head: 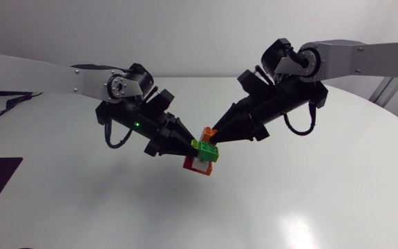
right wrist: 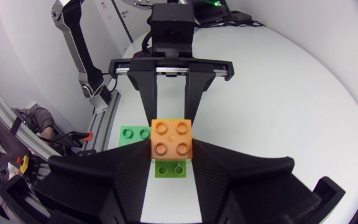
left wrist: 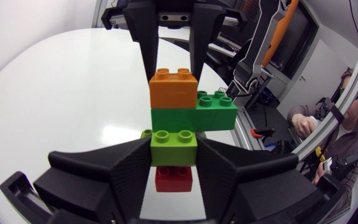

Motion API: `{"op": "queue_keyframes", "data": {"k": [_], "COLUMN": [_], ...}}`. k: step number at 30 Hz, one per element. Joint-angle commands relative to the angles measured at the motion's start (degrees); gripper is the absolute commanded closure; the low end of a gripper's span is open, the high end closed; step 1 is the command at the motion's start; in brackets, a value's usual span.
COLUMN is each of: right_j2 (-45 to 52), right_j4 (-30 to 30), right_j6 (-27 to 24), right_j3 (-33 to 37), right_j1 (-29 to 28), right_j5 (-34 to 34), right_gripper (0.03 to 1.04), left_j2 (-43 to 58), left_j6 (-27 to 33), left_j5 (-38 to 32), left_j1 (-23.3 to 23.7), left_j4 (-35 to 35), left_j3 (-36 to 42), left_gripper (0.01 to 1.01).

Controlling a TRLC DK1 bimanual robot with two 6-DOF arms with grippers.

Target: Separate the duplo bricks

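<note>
Nothing's apart yet. The stack hangs over the counter, all the bricks joined. My left gripper is clamped on the lime brick and my right gripper on the orange brick – the pulling's all still to do.

Our left fingers and right fingers block the brick stack from opposite sides; we find passage only along the stack's other two sides, over the table.
</note>
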Motion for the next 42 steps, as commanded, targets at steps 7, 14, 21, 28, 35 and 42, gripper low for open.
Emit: {"op": "queue_keyframes", "data": {"k": [7,14,21,28,35,42], "right_j2": [-1.9,-2.0,-1.6,-0.1,-1.0,-3.3], "right_j4": [1.3,1.0,0.5,-1.7,1.8,20.2], "right_j6": [-0.5,0.1,1.2,2.3,3.3,5.9], "right_j3": [-1.5,-0.4,1.1,5.2,4.6,-7.2], "right_j1": [0.8,0.5,0.0,-1.9,-3.6,-3.2], "right_j5": [-0.7,-0.9,-1.8,-4.0,-0.4,18.5], "right_gripper": [0.82,0.82,0.82,0.82,0.82,0.82], "left_j2": [3.0,3.0,3.0,2.8,2.5,1.4], "left_j6": [0.5,4.4,6.3,6.6,6.4,5.4], "left_j5": [2.0,2.0,1.9,1.5,1.4,0.2], "left_j1": [-0.7,-1.0,-1.3,-1.5,0.3,3.3], "left_j4": [-2.3,-4.5,-5.2,-5.0,-5.0,-3.9], "left_j3": [1.3,0.9,0.1,-0.5,0.3,1.8], "left_gripper": [0.820,0.823,0.821,0.820,0.815,0.808]}}
